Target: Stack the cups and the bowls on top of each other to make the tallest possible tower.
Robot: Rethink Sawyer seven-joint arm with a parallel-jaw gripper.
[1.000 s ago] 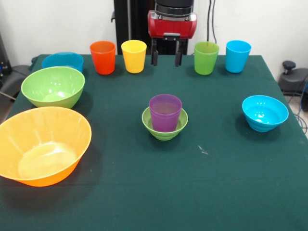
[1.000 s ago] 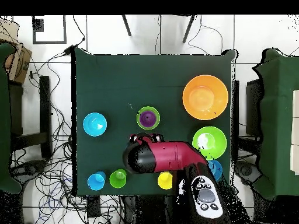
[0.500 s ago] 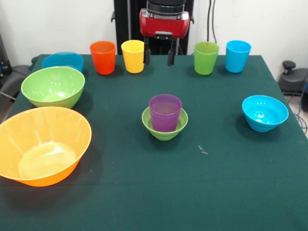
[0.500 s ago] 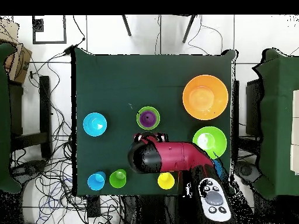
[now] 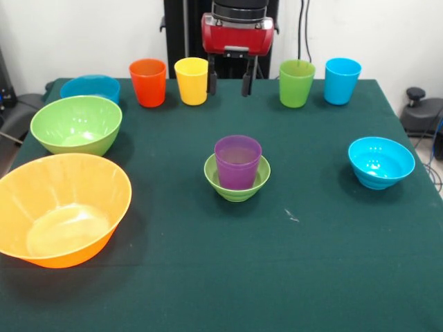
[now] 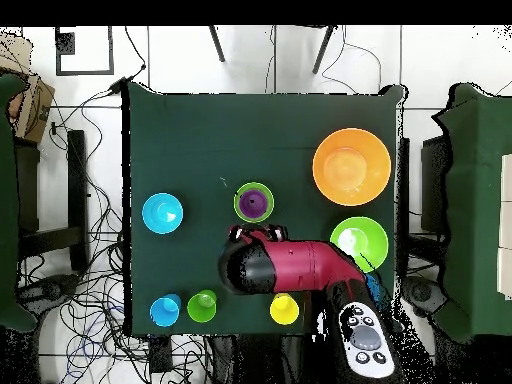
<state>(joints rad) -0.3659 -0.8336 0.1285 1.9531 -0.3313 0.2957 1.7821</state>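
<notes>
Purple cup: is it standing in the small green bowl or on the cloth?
In the bowl. The purple cup stands upright, its base below the small green bowl rim; overhead, green rings it.

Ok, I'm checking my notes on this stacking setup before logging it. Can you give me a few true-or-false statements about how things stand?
1. The purple cup sits inside the small green bowl. True.
2. The gripper holds the yellow cup. False: it hangs open and empty beside that cup.
3. The small blue bowl stands alone on the table. True.
4. The orange cup lies inside the big orange bowl. False: it stands upright next to the yellow cup.
</notes>
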